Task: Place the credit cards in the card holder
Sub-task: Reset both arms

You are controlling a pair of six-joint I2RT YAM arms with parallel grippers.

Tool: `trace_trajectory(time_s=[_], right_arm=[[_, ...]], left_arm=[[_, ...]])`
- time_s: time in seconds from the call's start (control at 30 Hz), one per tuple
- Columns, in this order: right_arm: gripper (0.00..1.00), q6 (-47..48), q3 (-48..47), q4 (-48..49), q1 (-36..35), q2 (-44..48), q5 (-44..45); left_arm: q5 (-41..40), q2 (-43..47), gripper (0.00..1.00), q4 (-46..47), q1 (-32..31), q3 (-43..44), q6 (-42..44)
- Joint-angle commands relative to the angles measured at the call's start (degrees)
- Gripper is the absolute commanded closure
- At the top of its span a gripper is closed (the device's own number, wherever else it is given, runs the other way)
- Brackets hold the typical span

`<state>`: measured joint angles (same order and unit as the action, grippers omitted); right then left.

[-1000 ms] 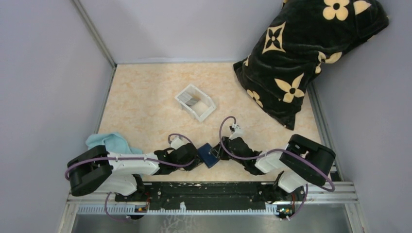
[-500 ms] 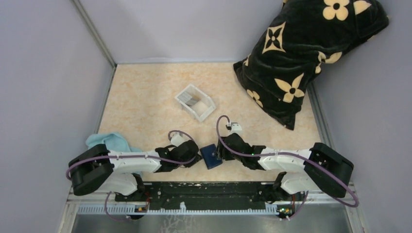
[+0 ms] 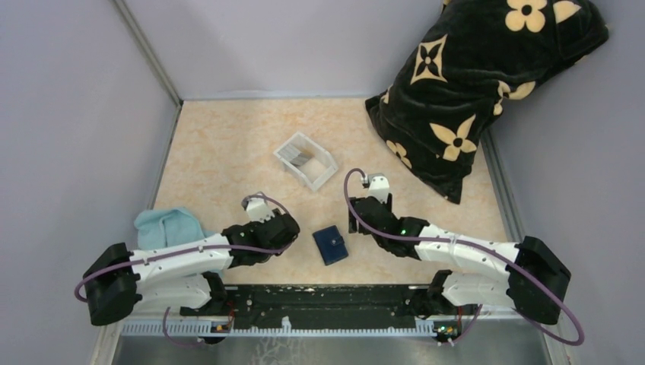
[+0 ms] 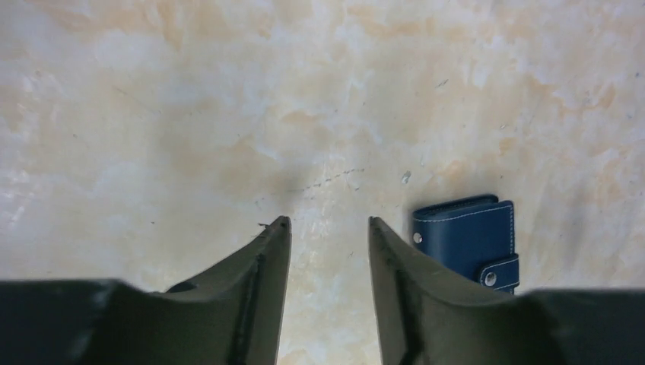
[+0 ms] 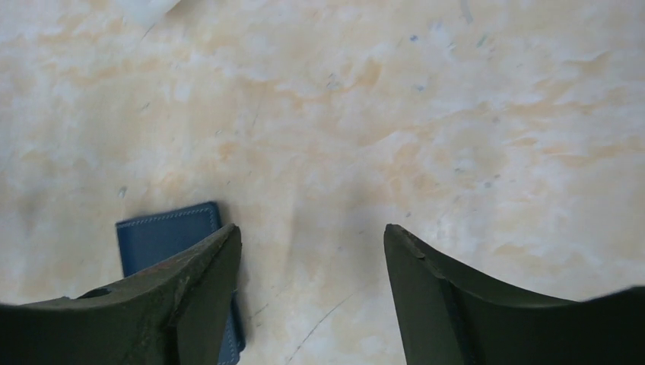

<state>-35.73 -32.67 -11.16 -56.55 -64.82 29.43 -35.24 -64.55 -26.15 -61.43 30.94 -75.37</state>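
Observation:
The card holder point(image 3: 330, 245), a small navy wallet folded shut with its snap strap fastened, lies flat on the table between my two grippers. My left gripper point(image 3: 287, 228) hovers just left of it, open, with only bare table between its fingers; the left wrist view has the card holder point(image 4: 468, 239) to the right of the left gripper point(image 4: 327, 226). My right gripper point(image 3: 362, 220) is up and to the right of it, open wide and empty. In the right wrist view the card holder point(image 5: 163, 232) lies partly behind the left finger of the right gripper point(image 5: 312, 230). Grey credit cards point(image 3: 302, 158) show inside the white tray.
The white rectangular tray point(image 3: 322, 172) stands tilted at mid-table, beyond both grippers. A light blue cloth point(image 3: 171, 226) lies at the left edge by the left arm. A big black pillow with cream flowers point(image 3: 471, 84) fills the far right corner.
Both grippers were closed in on the card holder a second ago; both have opened and drawn away, left to the left, right up and right. The holder now lies free.

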Motion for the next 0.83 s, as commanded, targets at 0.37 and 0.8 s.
trace_trajectory(time_s=[0.37, 0.8], right_arm=[[0.16, -1.92, -6.71, -15.36, 1.92, 5.47, 17.52], [0.16, -1.78, -5.38, -12.57, 1.97, 11.80, 22.12]], left_arm=[[-12.45, 4.46, 0.00, 21.63, 10.23, 6.16, 40.07], [-0.80, 11.57, 0.19, 34.87, 17.61, -1.36, 53.24]])
